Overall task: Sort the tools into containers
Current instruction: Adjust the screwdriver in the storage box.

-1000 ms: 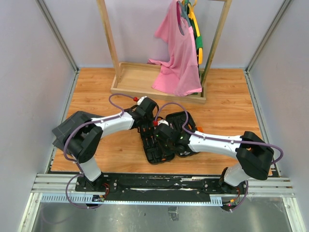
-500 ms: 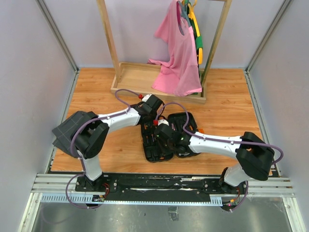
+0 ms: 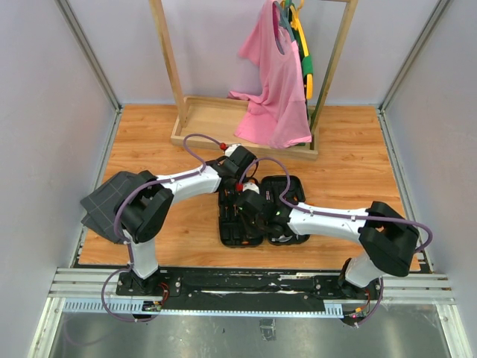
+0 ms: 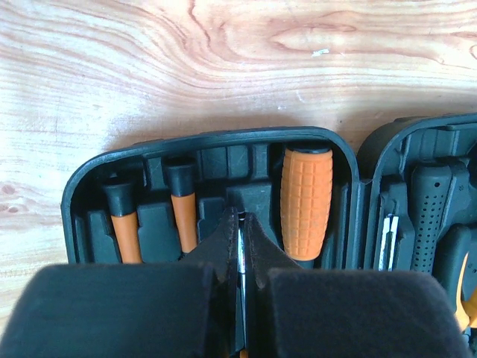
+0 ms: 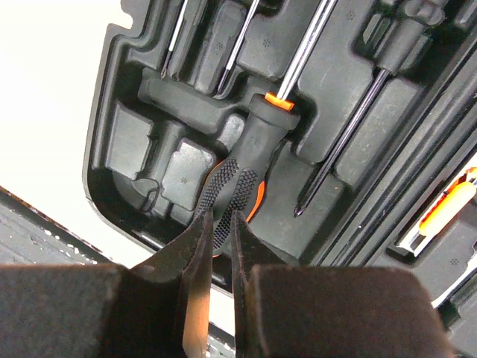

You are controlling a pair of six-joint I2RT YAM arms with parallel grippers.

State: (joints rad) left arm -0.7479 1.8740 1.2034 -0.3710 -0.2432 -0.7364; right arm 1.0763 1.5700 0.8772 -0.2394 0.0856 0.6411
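top view, tool case: the tool case [image 3: 257, 216] lies open on the wooden tabletop [image 3: 149, 134], both halves flat, near the front edge.
top view, arms: the left arm [image 3: 186, 183] stretches to the case's far end and the right arm [image 3: 328, 220] across to its left half. Their wrists are close together above it.
top view, surroundings: a dark grey grid fabric [image 3: 100, 205] lies at the left edge, and a wooden rack [image 3: 216, 119] with a pink shirt [image 3: 272, 89] stands at the back.
left wrist view, left gripper: the left gripper [image 4: 240, 224] is closed, with a thin bright steel strip in the slit. I cannot tell if it is pinched.
left wrist view, slots: two slim screwdrivers [image 4: 123, 220] sit left of the fingertips and a thick orange handle [image 4: 306, 201] just right of them. A black ribbed handle [image 4: 428, 216] lies in the neighbouring half.
right wrist view, right gripper: the right gripper [image 5: 218, 220] is clamped on the butt of a black-and-orange screwdriver [image 5: 257, 149].
right wrist view, position: this screwdriver lies over the case's moulded slots, with its shaft running away from the fingers.
right wrist view, neighbours: a cross-tip screwdriver [image 5: 335, 142] lies seated just beside it.
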